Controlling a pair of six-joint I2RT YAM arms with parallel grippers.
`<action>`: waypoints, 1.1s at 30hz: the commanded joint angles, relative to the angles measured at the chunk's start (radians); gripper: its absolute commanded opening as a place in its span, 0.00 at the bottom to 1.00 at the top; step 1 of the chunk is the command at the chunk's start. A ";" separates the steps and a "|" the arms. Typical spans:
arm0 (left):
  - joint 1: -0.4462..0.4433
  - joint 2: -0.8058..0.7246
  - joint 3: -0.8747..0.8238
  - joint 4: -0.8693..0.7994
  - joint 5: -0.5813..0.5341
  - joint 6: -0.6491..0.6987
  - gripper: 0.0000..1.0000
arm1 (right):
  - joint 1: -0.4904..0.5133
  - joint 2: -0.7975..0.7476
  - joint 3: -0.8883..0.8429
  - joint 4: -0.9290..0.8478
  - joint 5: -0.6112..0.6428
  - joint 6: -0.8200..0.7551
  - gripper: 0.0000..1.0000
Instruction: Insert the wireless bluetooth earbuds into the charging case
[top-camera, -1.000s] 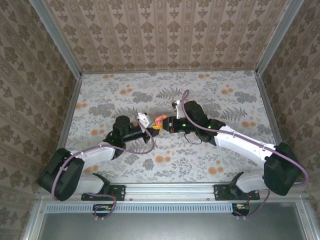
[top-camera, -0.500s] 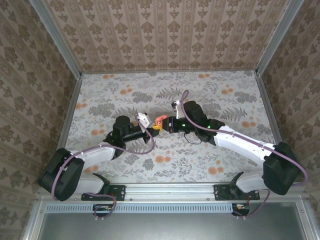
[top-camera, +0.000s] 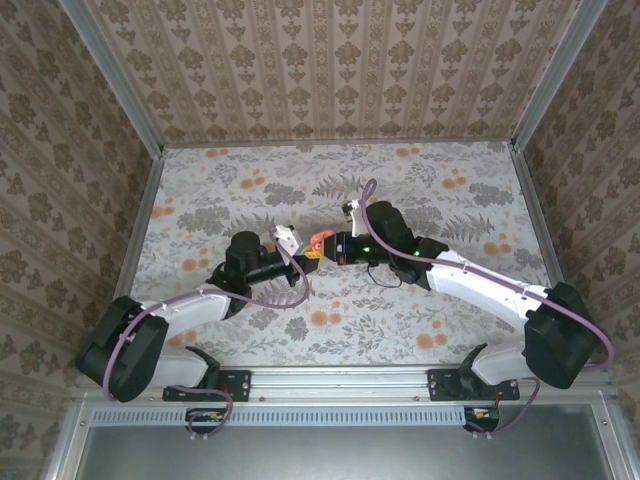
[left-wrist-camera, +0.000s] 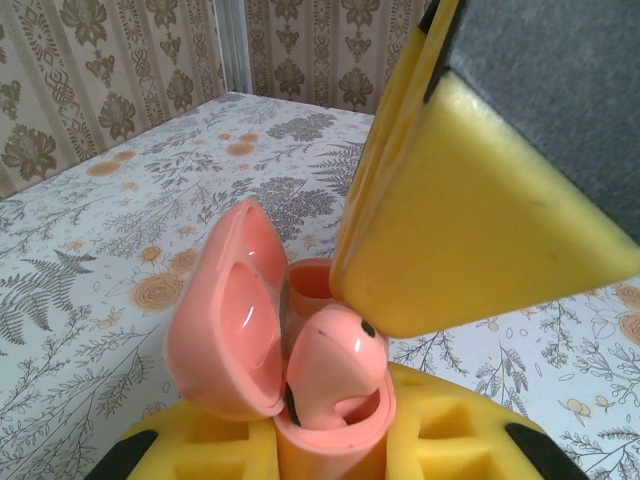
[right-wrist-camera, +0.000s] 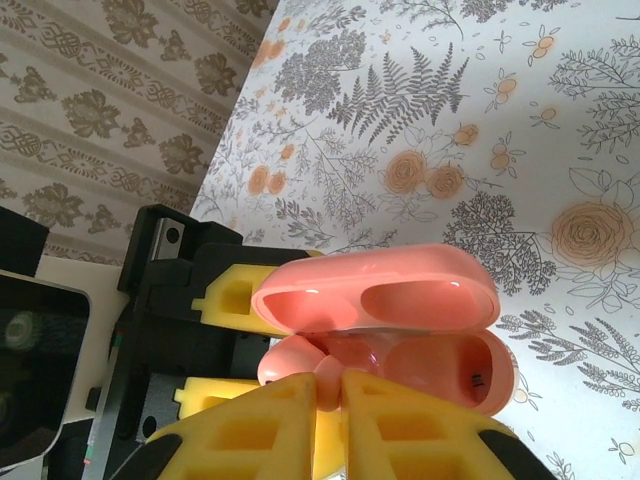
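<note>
Bottom centre of the left wrist view: left jaws are closed on the base of the charging case (left-wrist-camera: 228, 325), its lid hinged open to the left. Just above, the right jaws are pinched nearly together on a small pink earbud (left-wrist-camera: 335, 348), which sits partly inside the case's mouth. The floral tabletop (left-wrist-camera: 110, 260) lies behind, toward the upper left.

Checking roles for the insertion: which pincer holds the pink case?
The left pincer: the open charging case sits clamped in it; the right pincer pinches an earbud instead.
</note>
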 joint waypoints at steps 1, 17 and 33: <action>-0.011 -0.017 -0.006 0.009 0.019 0.003 0.15 | 0.005 0.011 0.042 0.023 0.005 -0.003 0.15; -0.011 -0.028 -0.008 0.003 0.011 0.007 0.15 | 0.006 0.044 0.050 -0.025 0.009 -0.014 0.15; -0.010 -0.040 -0.006 0.029 0.012 -0.012 0.15 | 0.006 0.028 0.031 -0.047 0.005 -0.024 0.15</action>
